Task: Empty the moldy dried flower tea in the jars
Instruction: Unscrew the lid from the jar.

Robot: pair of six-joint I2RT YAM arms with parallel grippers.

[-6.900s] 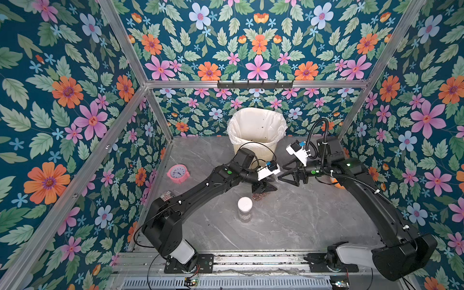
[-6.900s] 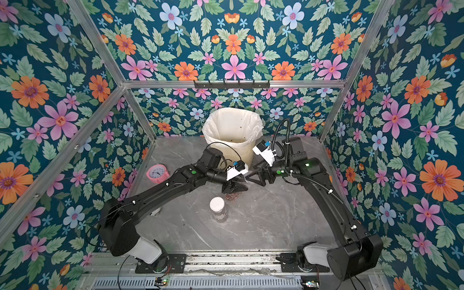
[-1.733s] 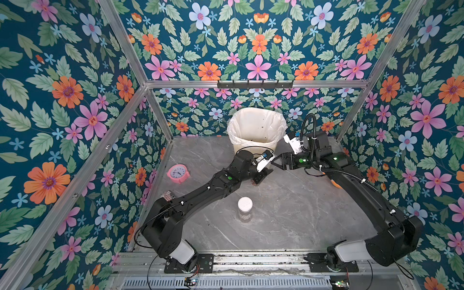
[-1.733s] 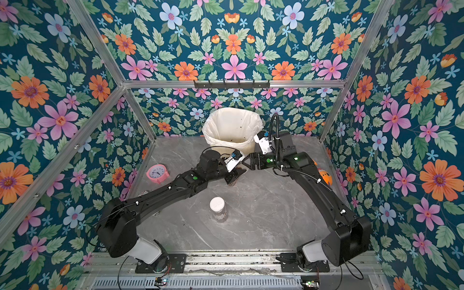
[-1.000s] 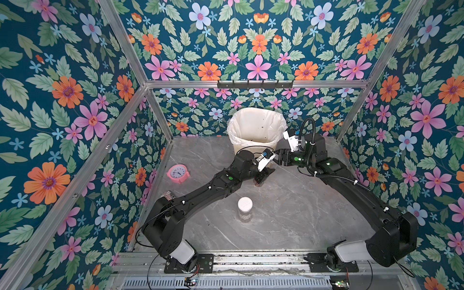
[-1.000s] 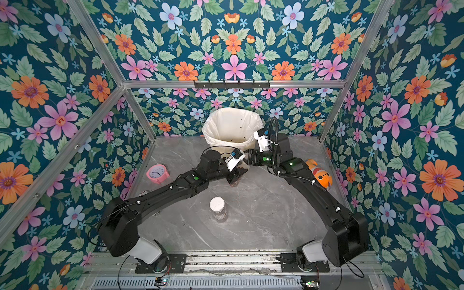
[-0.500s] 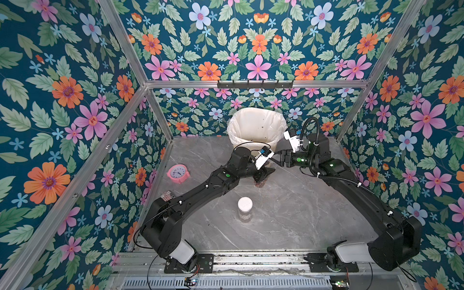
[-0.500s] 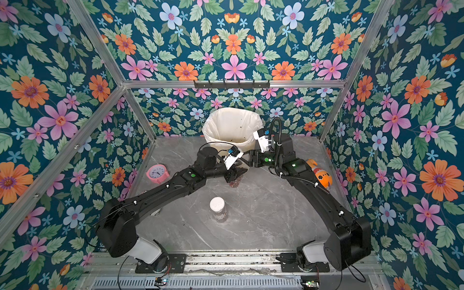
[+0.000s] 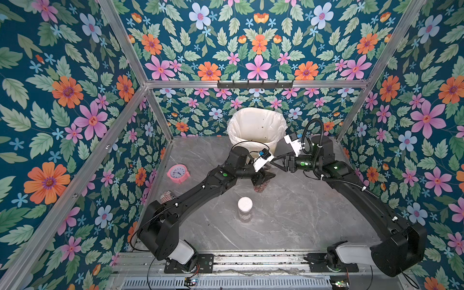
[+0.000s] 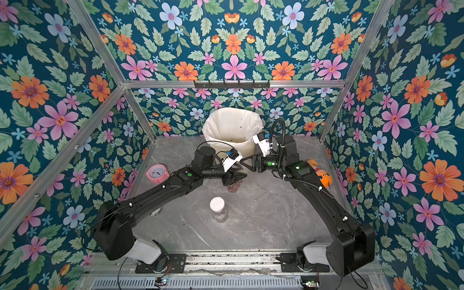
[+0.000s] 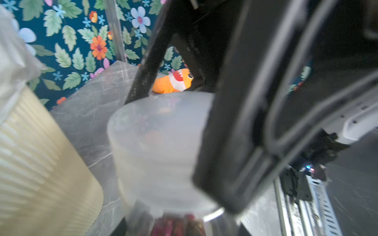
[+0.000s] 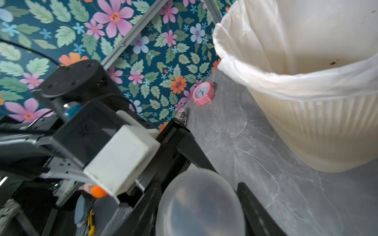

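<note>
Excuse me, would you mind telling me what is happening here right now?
The left tool holds a jar of dried flower tea just in front of the bin, while the right tool clamps its translucent lid, apparently to unscrew it. A second jar, white-lidded, stands closed on the table.

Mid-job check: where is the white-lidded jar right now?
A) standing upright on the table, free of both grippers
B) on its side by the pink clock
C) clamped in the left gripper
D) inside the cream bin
A: in both top views the white-lidded jar stands upright on the grey table with nothing touching it, while the left gripper holds the other jar.
</note>
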